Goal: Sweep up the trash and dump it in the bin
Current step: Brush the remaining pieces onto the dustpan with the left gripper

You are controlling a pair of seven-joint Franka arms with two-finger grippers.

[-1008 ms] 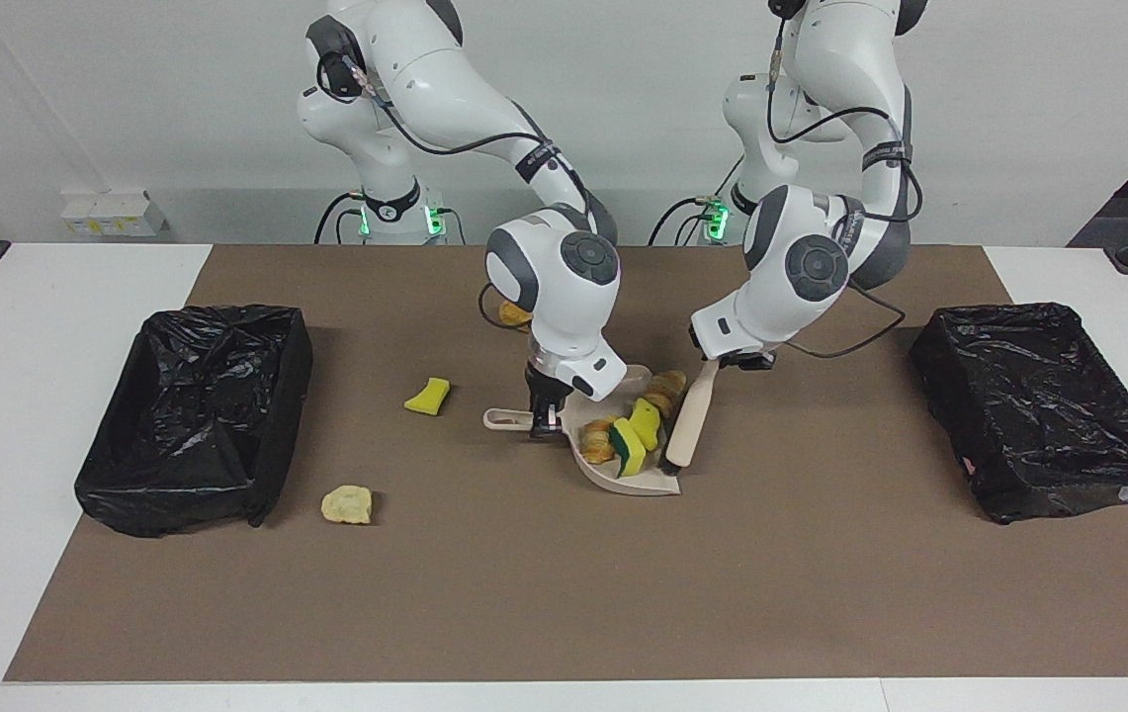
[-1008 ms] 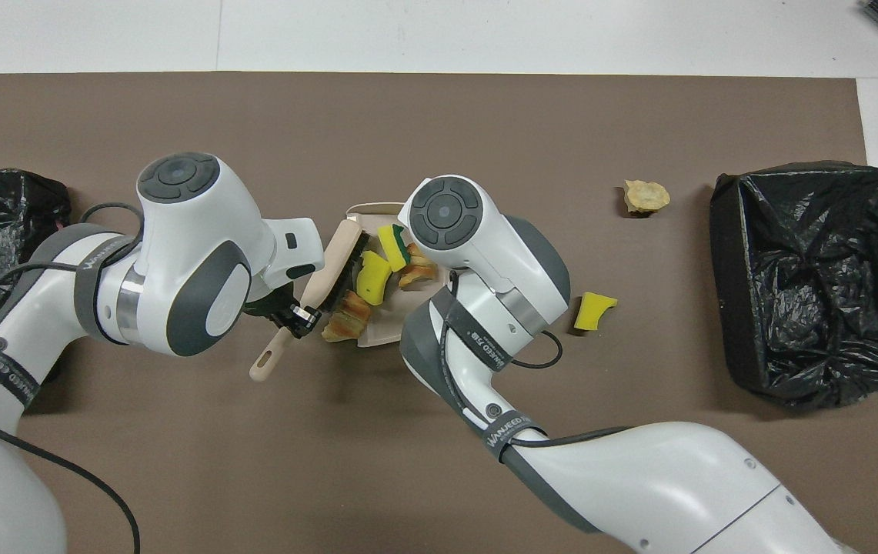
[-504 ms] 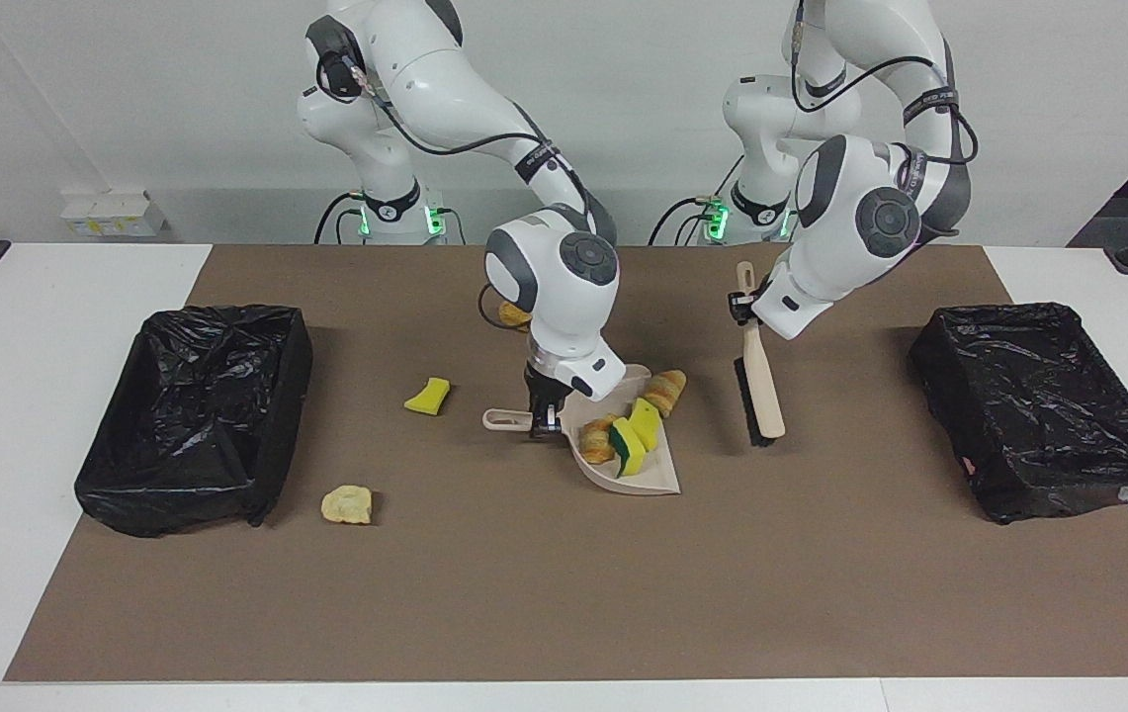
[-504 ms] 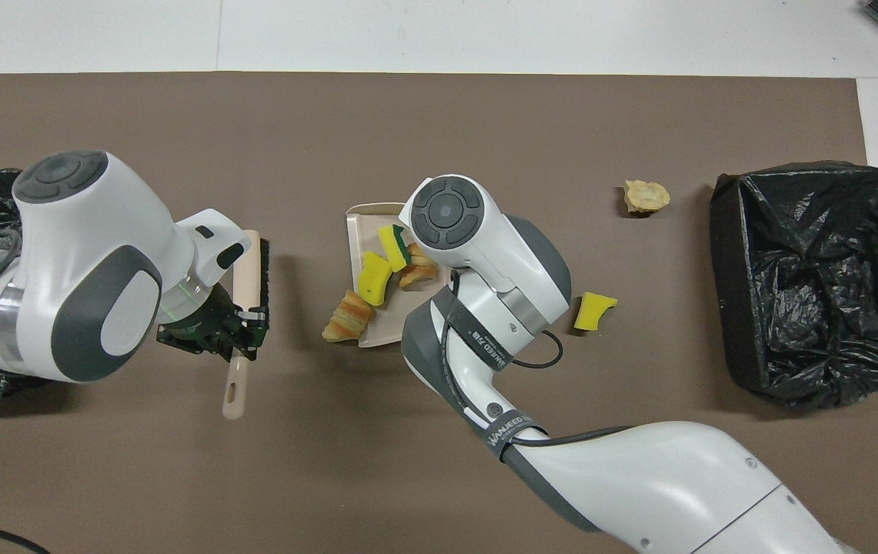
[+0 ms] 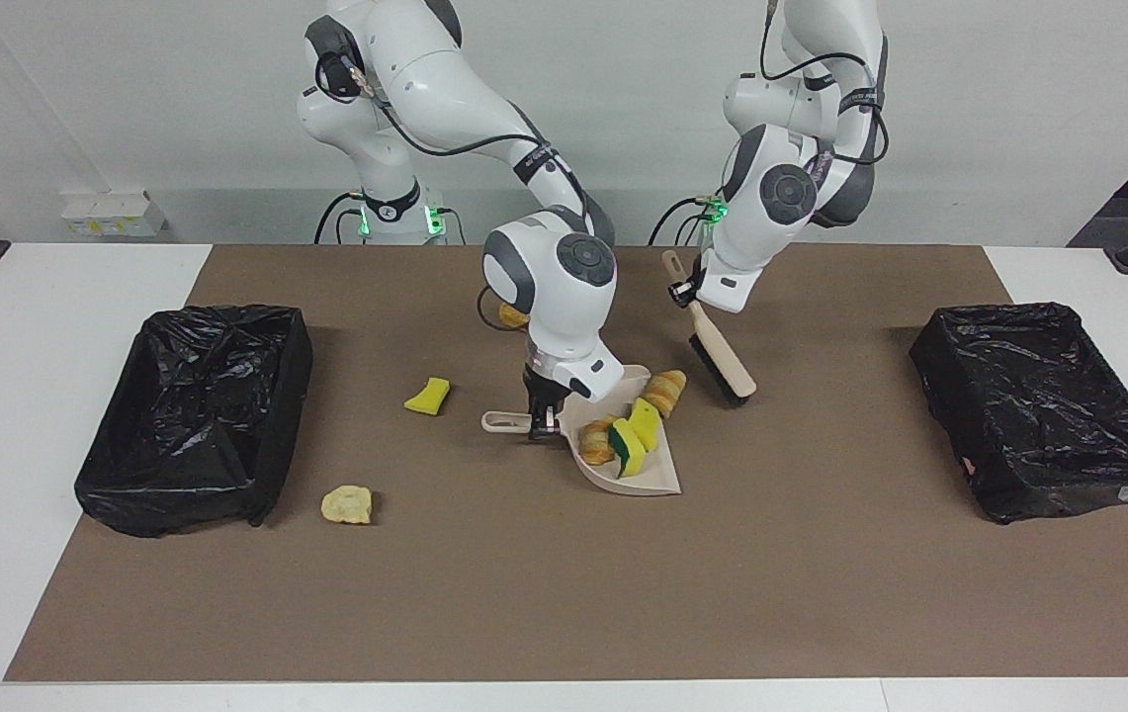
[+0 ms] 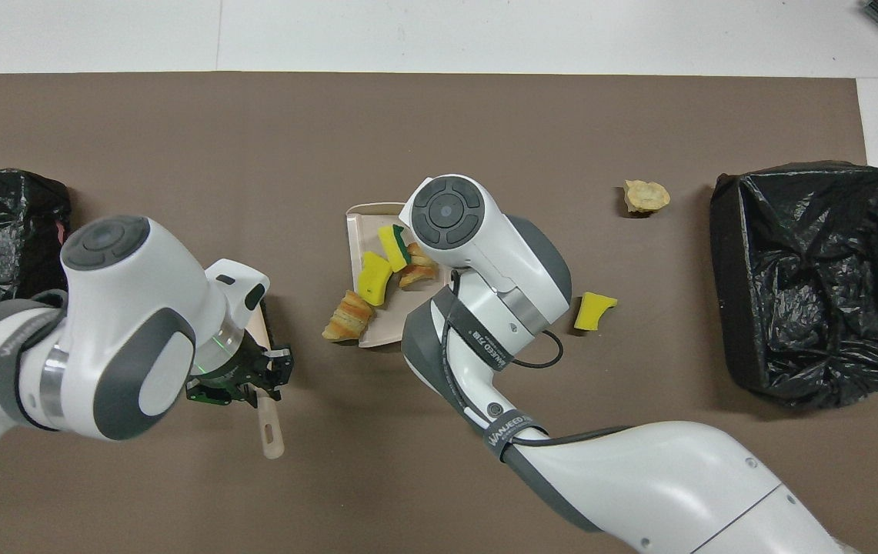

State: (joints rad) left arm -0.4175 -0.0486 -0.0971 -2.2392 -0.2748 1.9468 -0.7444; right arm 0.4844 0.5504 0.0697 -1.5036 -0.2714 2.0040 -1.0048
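Our left pincer [image 5: 684, 291] grips the brush [image 5: 722, 358] (lifted, tilted) over the worktop beside the croissant [image 5: 665, 390] at the dustpan [image 5: 623, 475] lip; right pincer [image 5: 542, 420] clamps its handle.

A dark band [image 6: 505, 432] around the right arm reads roughly "WANJEED"; its smaller print is illegible.

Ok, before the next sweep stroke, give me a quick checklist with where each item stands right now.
1. Right hand shut on the dustpan handle: ok.
2. Left hand shut on the brush, brush raised off the mat: ok.
3. Dustpan flat on the mat, two yellow sponges and a bread piece inside: ok.
4. Croissant fully in the pan: not ok, it sits at the rim.
5. Loose trash cleared: not ok, yellow wedge and tan lump remain on the mat.
6. Bin open: ok.
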